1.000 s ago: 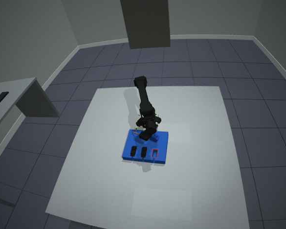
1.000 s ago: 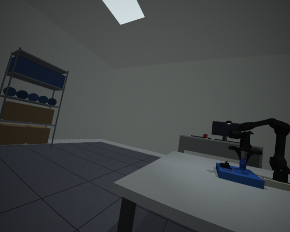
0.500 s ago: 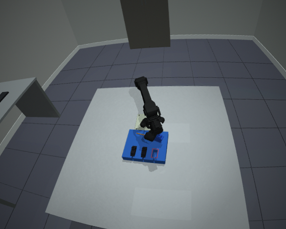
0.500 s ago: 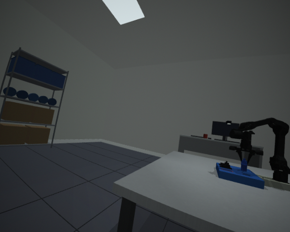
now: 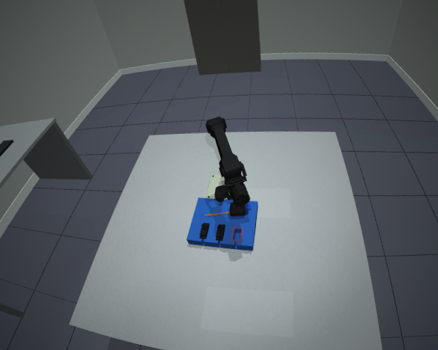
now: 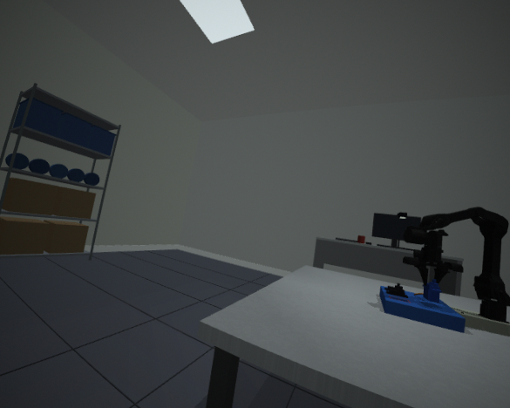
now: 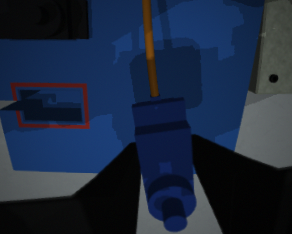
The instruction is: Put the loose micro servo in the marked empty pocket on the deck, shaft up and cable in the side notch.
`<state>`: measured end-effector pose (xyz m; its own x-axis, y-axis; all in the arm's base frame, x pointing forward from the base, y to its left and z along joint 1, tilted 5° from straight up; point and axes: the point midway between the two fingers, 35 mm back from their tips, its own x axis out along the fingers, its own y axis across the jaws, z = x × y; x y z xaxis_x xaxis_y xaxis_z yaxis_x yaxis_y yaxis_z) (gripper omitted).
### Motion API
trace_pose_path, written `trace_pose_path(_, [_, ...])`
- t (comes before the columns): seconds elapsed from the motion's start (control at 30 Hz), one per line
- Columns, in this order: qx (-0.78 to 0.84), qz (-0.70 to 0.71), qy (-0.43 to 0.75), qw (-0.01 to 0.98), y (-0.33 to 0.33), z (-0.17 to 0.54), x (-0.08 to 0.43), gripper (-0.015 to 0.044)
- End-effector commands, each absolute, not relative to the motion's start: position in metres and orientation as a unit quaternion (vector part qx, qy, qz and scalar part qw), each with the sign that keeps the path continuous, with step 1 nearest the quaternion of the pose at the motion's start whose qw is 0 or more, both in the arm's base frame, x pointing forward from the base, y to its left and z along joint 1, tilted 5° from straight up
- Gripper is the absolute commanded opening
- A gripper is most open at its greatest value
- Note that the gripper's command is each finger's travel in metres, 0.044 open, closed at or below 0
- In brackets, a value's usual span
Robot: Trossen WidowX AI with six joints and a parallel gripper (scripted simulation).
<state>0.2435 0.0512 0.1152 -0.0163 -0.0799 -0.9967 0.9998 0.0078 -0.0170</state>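
My gripper (image 6: pixel 431 282) (image 7: pixel 163 145) is shut on the blue micro servo (image 6: pixel 432 293) (image 7: pixel 162 155), one finger on each side. The servo's output shaft (image 7: pixel 175 221) points up. It is over the rear part of the blue deck (image 5: pixel 245 224) (image 6: pixel 422 316) (image 7: pixel 55 156); the exact height is hard to tell. Its orange cable (image 5: pixel 216 214) (image 7: pixel 149 50) sticks out sideways, about at right angles to the pocket's notch direction. The red pocket outline (image 5: pixel 237 227) (image 7: pixel 87 106) surrounds the empty pocket at the deck's front right in the top view. The arm mostly hides the servo there.
Two black servos, one at the left (image 5: pixel 204 230) and one in the middle (image 5: pixel 220 232), sit in the deck beside the pocket. A pale board (image 5: pixel 213 183) (image 6: pixel 496 325) (image 7: pixel 281 50) lies behind the deck, by the arm's base. The deck stands on a white table (image 5: pixel 154 263) (image 6: pixel 316 333).
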Motion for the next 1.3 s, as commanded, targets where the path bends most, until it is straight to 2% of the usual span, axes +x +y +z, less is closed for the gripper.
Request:
trace_pose_path(0.0, [0.441,-0.483,0.519,0.55,0.0526,0.1174,0.2462,0.0])
trace_pose_path(0.63, [0.24,-0.29,0.647,0.663,0.0526,0.1175,0.2462,0.0])
trace_pose_path(1.27, [0.031,-0.084,0.704,0.704,0.0526,0.1175,0.2462,0.0])
